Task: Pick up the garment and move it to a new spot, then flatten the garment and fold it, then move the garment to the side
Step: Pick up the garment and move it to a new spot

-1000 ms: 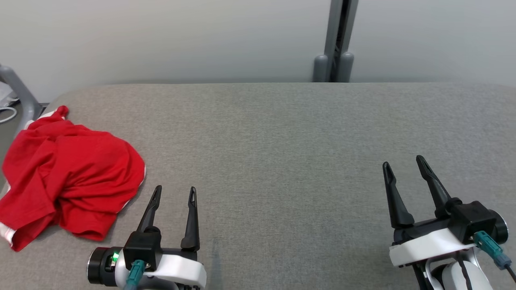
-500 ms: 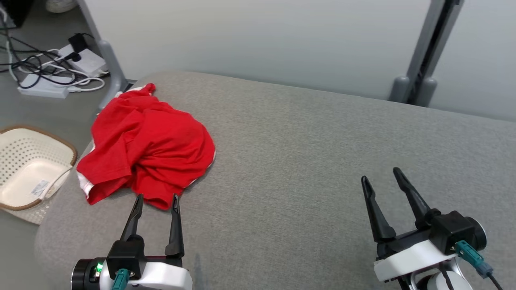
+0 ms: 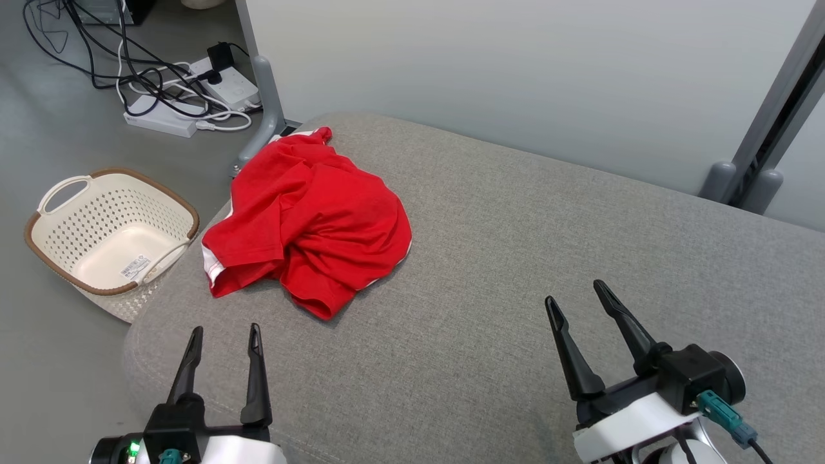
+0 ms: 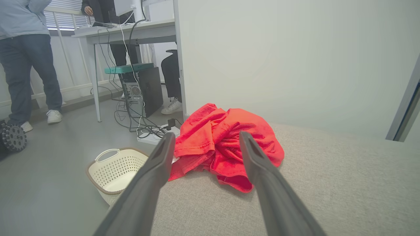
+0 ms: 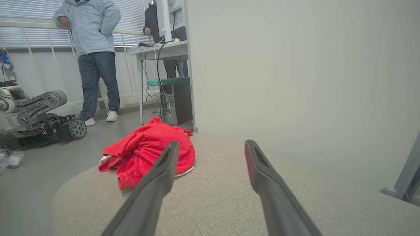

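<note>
- Head view: the red garment lies crumpled in a heap on the grey padded surface, close to its far left corner. Part of the cloth reaches the left edge.
- Head view: the left gripper is at the near left corner, fingers apart and empty, a short way from the garment's nearest fold. The right gripper is at the near right, fingers apart and empty, well apart from the garment.
- Head view: a cream perforated basket stands on the floor just beside the left edge. Power strips with tangled cables lie farther back.
- Left wrist view: the two dark fingers stand spread, and the garment shows between and beyond their tips. The basket is at lower left. A person stands beside a desk.
- Right wrist view: the fingers stand spread, nothing between them. The garment lies beyond the left finger, at the surface's far end. A wheeled machine sits on the floor at left.
</note>
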Tool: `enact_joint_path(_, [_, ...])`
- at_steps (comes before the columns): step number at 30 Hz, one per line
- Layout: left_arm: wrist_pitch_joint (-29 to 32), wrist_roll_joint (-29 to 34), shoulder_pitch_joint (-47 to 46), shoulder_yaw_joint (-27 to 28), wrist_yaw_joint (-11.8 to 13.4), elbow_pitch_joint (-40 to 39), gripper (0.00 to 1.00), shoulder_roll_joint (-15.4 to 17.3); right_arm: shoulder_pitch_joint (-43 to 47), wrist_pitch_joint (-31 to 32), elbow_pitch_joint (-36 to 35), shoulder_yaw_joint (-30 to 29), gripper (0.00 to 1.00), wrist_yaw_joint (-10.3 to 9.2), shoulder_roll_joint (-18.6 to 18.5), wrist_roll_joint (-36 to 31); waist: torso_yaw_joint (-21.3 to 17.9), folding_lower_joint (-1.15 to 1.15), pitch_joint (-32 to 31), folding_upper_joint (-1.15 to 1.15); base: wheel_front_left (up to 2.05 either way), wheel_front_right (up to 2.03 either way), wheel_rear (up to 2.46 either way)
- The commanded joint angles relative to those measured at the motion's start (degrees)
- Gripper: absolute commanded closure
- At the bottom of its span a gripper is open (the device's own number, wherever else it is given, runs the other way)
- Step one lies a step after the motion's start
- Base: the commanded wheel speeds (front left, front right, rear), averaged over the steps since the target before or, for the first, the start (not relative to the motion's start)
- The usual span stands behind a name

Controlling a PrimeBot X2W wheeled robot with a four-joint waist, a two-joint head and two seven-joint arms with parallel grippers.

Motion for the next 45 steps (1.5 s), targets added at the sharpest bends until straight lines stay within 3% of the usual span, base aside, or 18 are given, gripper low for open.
enact_joint_path(1, [-0.19, -0.14, 0.55, 0.68, 0.26, -0.57, 0.0, 0.21, -0.76, -0.1, 0.16, 0.34, 0.0, -0.02, -0.37, 0.33, 0.09, 0.0, 0.08, 0.0, 0.0, 0.0, 0.0])
enact_joint_path(24, [-0.2, 0.19, 0.61, 1.35, -0.94, -0.74, 0.0, 0.19, 0.5, -0.1, 0.03, -0.43, 0.0, -0.02, -0.37, 0.33, -0.42, 0.0, -0.16, 0.0, 0.0, 0.0, 0.0])
enact_joint_path(30, [-0.19, -1.81, -1.74, 0.78, -0.35, 0.09, 0.0, 0.18, -0.08, -0.1, -0.93, -1.53, 0.0, -0.02, -0.44, -1.97, -0.71, 0.0, 3.13, 0.0, 0.0, 0.0, 0.0])
enact_joint_path(36, [-0.19, -4.78, -7.25, 0.56, -0.29, 1.03, 0.0, 0.2, -4.17, -0.1, -2.84, -1.55, 0.0, -0.02, -2.42, -3.45, -3.84, 0.0, 10.62, 0.0, 0.0, 0.0, 0.0])
enact_joint_path(40, [-0.18, -3.94, -13.42, 1.72, -2.99, 4.22, 0.0, 0.38, -6.81, -0.1, -3.99, -1.01, 0.0, -0.02, -4.32, -3.84, -6.29, 0.0, 15.53, 0.0, 0.0, 0.0, 0.0])
enact_joint_path(45, [1.25, -4.84, -23.69, 2.61, -7.34, 12.76, 0.0, 3.69, -8.78, -0.1, -5.31, -1.12, 0.0, -0.02, -6.14, -3.72, -8.74, 0.0, 19.73, 0.0, 0.0, 0.0, 0.0])
